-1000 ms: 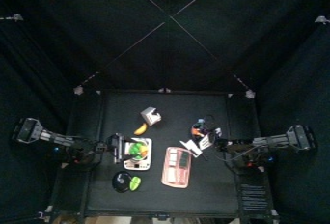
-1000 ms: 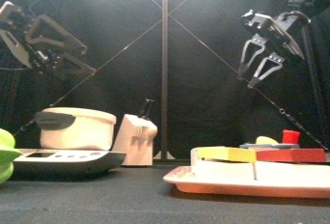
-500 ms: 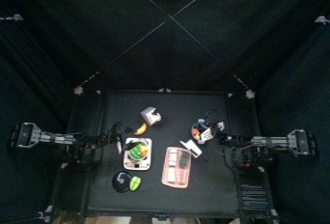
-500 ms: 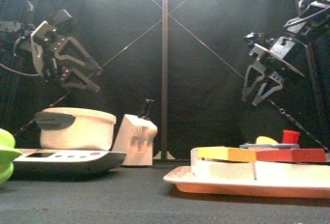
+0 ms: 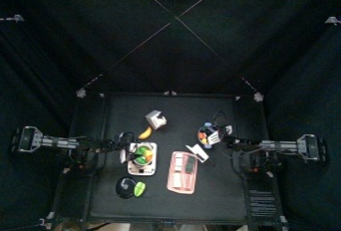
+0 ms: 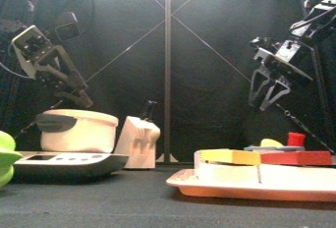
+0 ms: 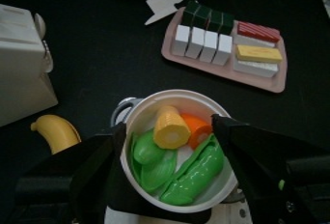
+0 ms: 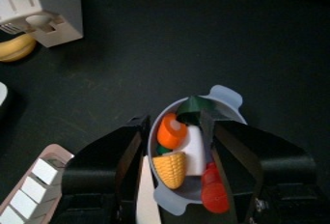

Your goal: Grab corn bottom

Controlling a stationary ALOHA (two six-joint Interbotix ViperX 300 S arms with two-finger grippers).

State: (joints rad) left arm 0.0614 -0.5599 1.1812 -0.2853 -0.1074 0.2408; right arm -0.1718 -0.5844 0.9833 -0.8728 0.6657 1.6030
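L claw (image 7: 165, 184) wide open, empty, over white bowl (image 7: 226, 182) nr counter's left edge w/ corn (image 7: 169, 125) among greens; I judge corn stiff, light, slick, so pinch its blunt bottom end; R claw (image 8: 180, 162) open.

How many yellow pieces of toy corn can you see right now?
2. One yellow corn piece lies in the white bowl with green vegetables; another corn piece lies in the pale blue bowl. Others may be hidden.

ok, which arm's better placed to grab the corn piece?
Probably left: its open hand hangs over the bowl with blunt-ended corn between the jaws. It faces a yellow piece crowded by greens.
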